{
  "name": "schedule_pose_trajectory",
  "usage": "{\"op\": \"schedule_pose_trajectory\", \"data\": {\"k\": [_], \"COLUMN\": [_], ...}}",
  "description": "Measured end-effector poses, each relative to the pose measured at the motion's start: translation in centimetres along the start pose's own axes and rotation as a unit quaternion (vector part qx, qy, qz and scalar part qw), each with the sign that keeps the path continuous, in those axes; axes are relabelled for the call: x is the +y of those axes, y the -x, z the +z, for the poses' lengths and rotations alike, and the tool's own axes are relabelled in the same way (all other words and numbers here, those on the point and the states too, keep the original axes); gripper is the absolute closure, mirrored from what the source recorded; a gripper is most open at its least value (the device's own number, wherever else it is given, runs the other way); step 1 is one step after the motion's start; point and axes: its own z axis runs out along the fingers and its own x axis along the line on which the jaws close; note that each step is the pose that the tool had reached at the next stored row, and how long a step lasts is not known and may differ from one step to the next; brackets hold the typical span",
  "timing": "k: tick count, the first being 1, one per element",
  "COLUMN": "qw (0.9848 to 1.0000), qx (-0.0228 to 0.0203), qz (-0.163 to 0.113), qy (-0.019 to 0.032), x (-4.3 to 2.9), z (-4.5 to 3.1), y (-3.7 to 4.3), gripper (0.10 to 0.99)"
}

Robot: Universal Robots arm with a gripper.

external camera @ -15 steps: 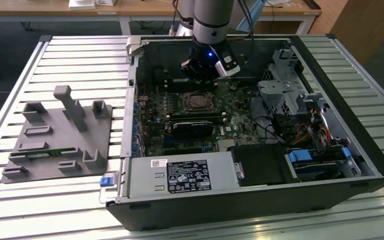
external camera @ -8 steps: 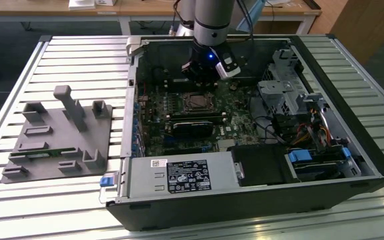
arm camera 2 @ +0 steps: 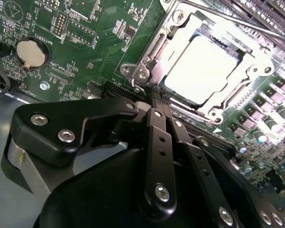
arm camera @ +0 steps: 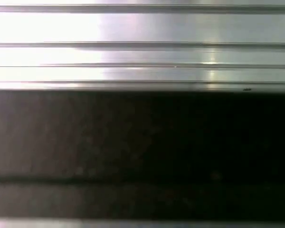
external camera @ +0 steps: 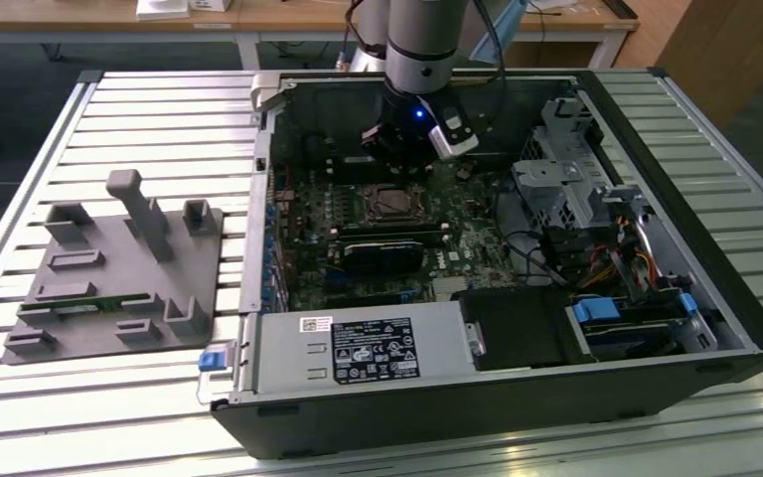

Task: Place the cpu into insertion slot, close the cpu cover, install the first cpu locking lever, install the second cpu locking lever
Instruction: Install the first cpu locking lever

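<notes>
**Tech 1:** End effector [arm camera 2: 157, 97] status? Where was it?

**Tech 2:** Fingers [arm camera 2: 156, 142] pressed together, closed, nothing gripped btw them. In the second wrist view the tips sat just beside the socket's edge, right at the corner of the metal frame. In the exterior view the arm came down inside the open pc case [external camera: 699, 298], w/ the end effector [external camera: 401, 149] above the motherboard [external camera: 309, 268], on the far side of the socket.

**Tech 1:** And the cpu?

**Tech 2:** Cpu [arm camera 2: 204, 71] was lying flat in the insertion slot [arm camera 2: 156, 47], pale metal top facing up and glaring under the light. Cpu cover [arm camera 2: 249, 64] was down around it, silvery frame w/ the chip showing thru the central cut-out. In the exterior view the slot [external camera: 388, 202] read as a small dark square w/ a shiny rim, near the middle of the board.

**Tech 1:** Levers?

**Tech 2:** Couldn't tell their state, too much glare around the frame.

**Tech 1:** Anything else nearby?

**Tech 2:** Coin battery [arm camera 2: 32, 52] on the board, well apart from the socket. Grey fixture tray [external camera: 110, 273] sat on the slatted desk [external camera: 156, 119], on the exterior view's left of the case. First wrist view had bright metal slats [arm camera: 142, 28] over a dark band.
</notes>
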Motion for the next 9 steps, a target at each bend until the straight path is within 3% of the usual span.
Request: {"op": "schedule_pose_trajectory", "data": {"k": [5,9], "qw": [1.0000,1.0000], "qx": [0.0000,0.0001], "qz": [0.000,0.000], "qy": [0.0020,0.0019], "x": [0.04,0.08], "z": [0.02,-0.64], "y": [0.02,0.01], "gripper": [0.980,0.980]}}
